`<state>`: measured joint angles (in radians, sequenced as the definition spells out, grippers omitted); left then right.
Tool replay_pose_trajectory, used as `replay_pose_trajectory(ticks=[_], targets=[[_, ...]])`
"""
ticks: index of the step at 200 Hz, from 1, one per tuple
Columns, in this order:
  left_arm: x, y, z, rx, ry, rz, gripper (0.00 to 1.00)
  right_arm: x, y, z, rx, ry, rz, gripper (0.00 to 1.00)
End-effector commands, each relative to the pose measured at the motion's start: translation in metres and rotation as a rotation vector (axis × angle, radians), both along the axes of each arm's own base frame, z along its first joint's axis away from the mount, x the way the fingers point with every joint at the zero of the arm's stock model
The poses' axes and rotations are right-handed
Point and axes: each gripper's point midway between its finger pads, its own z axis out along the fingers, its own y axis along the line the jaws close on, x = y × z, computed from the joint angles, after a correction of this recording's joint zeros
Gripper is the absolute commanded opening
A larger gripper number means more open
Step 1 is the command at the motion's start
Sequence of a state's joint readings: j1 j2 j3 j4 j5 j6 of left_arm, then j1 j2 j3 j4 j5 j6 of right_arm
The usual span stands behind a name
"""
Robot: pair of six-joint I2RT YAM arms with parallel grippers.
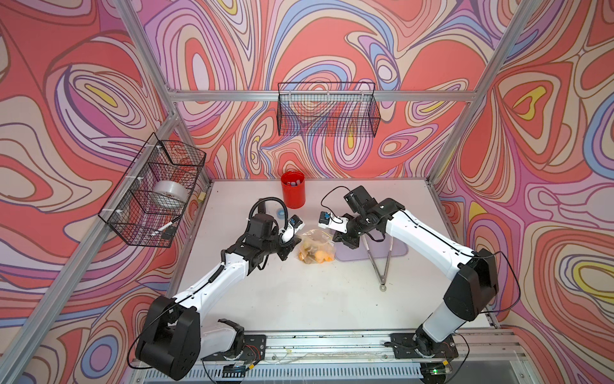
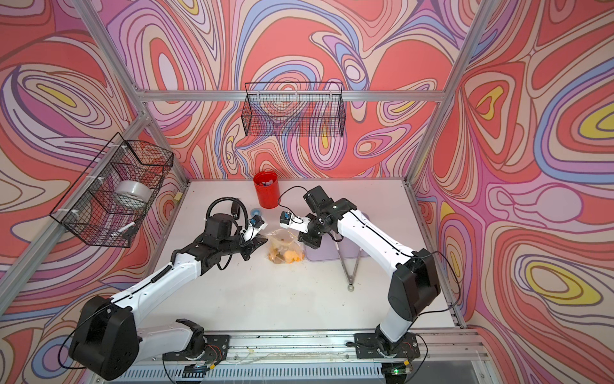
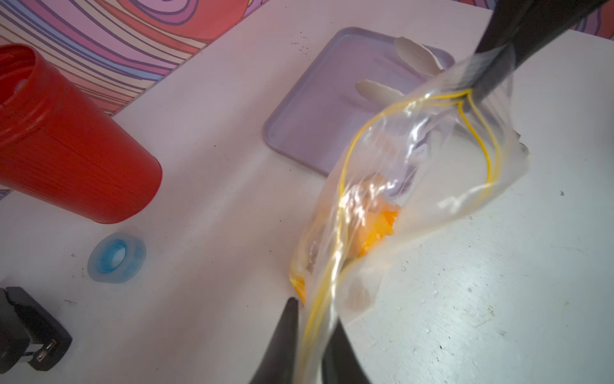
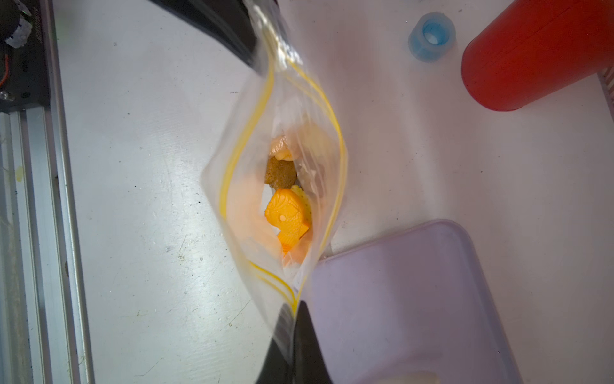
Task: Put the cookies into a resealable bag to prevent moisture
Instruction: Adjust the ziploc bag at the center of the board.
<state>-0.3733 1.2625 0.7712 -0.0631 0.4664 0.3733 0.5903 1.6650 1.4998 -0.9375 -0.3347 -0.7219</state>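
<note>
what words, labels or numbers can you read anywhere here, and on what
No text can be read.
resealable bag: only yellow zip lines, no legible print.
small white tag seen through the bag: marks too blurred to read.
red cup, lilac tray: no text shows.

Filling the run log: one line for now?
left pincer: shut on resealable bag | right pincer: shut on resealable bag | cookies: inside | zip: open
</note>
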Motion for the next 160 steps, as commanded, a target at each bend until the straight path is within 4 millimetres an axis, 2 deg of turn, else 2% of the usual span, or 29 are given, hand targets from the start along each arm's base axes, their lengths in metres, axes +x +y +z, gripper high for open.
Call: replay_pose_trajectory(ticks=[1, 39, 60, 75, 99, 142, 160], targets=[[0.009, 0.0, 0.027, -0.02, -0.088, 0.021, 0.0, 0.002, -0.003, -0.002, -0.022, -0.036, 0.02, 0.0], [-0.02, 0.016, 0.047, 0.077, -0.124, -0.021, 0.0, 0.015, -0.011, 0.01, -0.057, -0.153, 0.009, 0.0], [-0.04, 0.022, 0.047, 0.112, -0.074, -0.051, 0.0, 0.012, -0.005, 0.018, -0.014, -0.173, 0.027, 0.0], [-0.047, 0.021, 0.044, 0.099, -0.042, -0.068, 0.0, 0.006, 0.002, 0.015, -0.004, -0.168, 0.046, 0.0], [-0.05, 0.014, 0.031, 0.068, 0.016, -0.088, 0.0, 0.0, 0.014, 0.005, 0.019, -0.135, 0.06, 0.0], [-0.042, 0.009, 0.018, 0.063, 0.038, -0.096, 0.0, -0.002, 0.03, -0.006, 0.071, -0.114, 0.075, 0.0], [-0.039, 0.007, 0.018, 0.06, 0.042, -0.104, 0.0, -0.001, 0.034, -0.01, 0.07, -0.11, 0.082, 0.11]])
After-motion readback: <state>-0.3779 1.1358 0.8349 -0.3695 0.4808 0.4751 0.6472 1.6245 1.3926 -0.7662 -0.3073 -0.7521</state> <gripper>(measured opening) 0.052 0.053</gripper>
